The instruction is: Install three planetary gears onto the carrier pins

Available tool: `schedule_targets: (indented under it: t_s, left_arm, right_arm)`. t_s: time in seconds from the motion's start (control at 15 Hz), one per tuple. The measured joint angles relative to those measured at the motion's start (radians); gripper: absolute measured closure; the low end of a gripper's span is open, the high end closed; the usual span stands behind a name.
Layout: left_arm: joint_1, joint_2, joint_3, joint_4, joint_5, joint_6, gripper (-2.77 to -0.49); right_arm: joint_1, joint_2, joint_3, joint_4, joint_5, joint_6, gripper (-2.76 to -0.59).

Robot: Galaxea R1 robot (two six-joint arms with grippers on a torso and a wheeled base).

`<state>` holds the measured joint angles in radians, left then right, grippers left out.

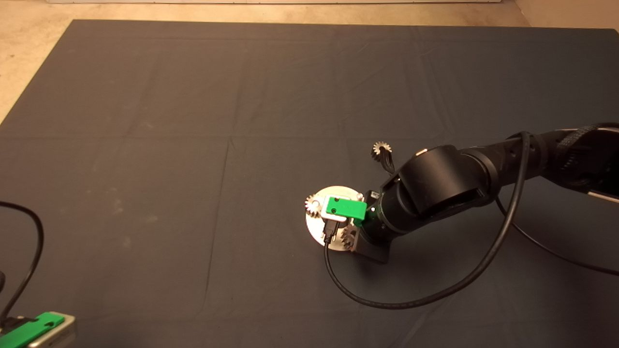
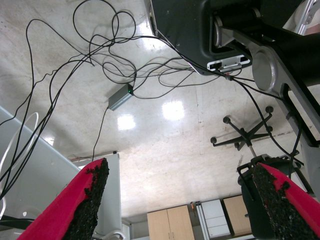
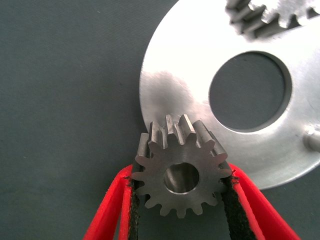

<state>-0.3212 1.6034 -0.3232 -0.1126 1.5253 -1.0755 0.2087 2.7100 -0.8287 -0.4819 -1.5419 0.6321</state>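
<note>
- right gripper (image 3: 181, 210) over the near edge of the carrier disc (image 3: 175, 75); red fingers (image 3: 107, 210) pinching a planetary gear (image 3: 181, 172) by its teeth, one pad on each side; bore faces the wrist camera
- held gear sits at the disc rim, overlapping it in the wrist view; contact with the disc can't be confirmed
- disc flat on the dark mat (image 1: 193, 145), large centre hole (image 3: 250, 90) open; one bare carrier pin (image 3: 312, 139) at the frame edge, standing on the disc
- second gear (image 3: 265, 17) on the far side of the disc, only partly in frame; head view shows it at the disc's left rim (image 1: 313, 205)
- third gear (image 1: 381, 148) loose on the mat, up and right of the disc, apart from it, just beside the right arm (image 1: 449, 188)
- black cable (image 1: 411, 299) loops from the right wrist across the mat
- left gripper (image 2: 185, 210) parked at lower-left mat corner; fingers (image 2: 85, 200) spread wide, nothing between; its wrist view shows floor, cables, a chair base
</note>
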Motion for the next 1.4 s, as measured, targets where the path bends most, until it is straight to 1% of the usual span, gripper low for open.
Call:
schedule_targets:
  t_s: [0.2,0.47,0.73,1.07,1.4]
  left_arm:
    - [0.000,0.000,0.000,0.000,0.000,0.000,-2.04]
    - [0.000,0.000,0.000,0.000,0.000,0.000,-2.04]
    - [0.000,0.000,0.000,0.000,0.000,0.000,-2.04]
    - [0.000,0.000,0.000,0.000,0.000,0.000,-2.04]
    - [0.000,-0.005,0.000,0.000,0.000,0.000,-2.04]
  right_arm:
    - [-0.017,0.017,-0.001,-0.002,0.000,0.000,-0.94]
    - [-0.017,0.033,-0.014,-0.001,-0.002,0.000,-0.94]
    - [-0.018,0.036,-0.024,0.001,0.000,-0.003,-0.94]
    - [-0.017,0.042,-0.027,0.001,-0.002,-0.004,-0.95]
    - [-0.017,0.050,-0.031,0.001,0.001,-0.008,-0.94]
